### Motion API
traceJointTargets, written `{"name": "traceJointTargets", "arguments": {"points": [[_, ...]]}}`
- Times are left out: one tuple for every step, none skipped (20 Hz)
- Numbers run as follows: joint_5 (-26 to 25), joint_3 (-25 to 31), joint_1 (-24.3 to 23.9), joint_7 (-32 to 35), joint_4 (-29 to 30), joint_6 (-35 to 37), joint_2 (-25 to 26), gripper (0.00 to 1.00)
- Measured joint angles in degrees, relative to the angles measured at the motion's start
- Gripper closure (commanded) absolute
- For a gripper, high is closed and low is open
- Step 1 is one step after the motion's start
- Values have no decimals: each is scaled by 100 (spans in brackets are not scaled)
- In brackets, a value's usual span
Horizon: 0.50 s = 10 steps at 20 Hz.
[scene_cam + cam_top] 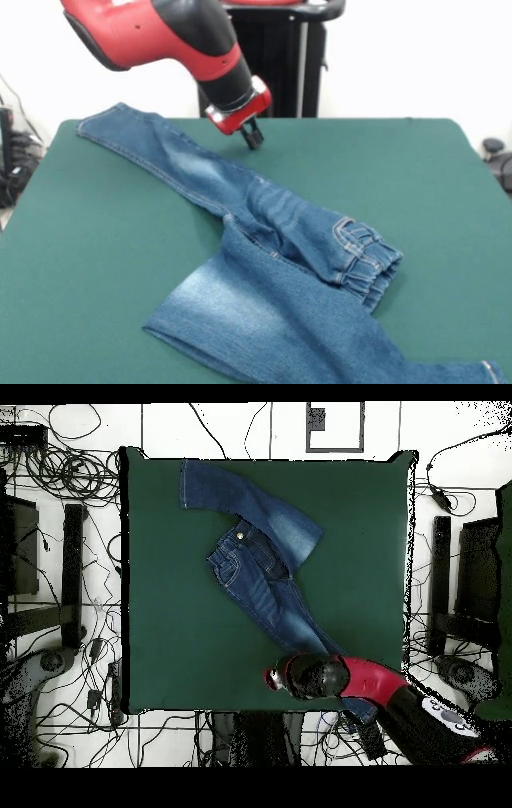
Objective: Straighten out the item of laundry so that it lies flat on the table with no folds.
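jeans: one pair [272, 264], spread on the table [96, 240], one leg stretched toward a far corner, the other doubled across near the front edge, waistband bunched
arm: one, red and black
gripper [253, 138]: one, hanging above the cloth just beside the stretched leg, holding nothing
fingers: dark tips close together, shut

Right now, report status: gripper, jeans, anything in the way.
Gripper above the table, clear of the cloth, holding nothing; shut. Jeans not flat: one leg straight, other folded across. Nothing else on the table.
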Motion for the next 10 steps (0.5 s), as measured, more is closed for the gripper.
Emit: {"name": "traceJointTargets", "arguments": {"points": [[4,0,58,0,138,26,-42,100],[7,1,117,0,276,52,-83,100],[7,0,161,0,376,55,-147,100],[6,0,204,0,476,59,-210,100],[8,2,240,0,549,59,-278,100],[6,1,296,0,648,60,-391,100],[7,1,318,0,684,59,-443,100],[8,2,341,0,720,59,-496,100],[8,2,426,0,835,59,-723,100],[7,2,455,0,872,59,-816,100]]}}
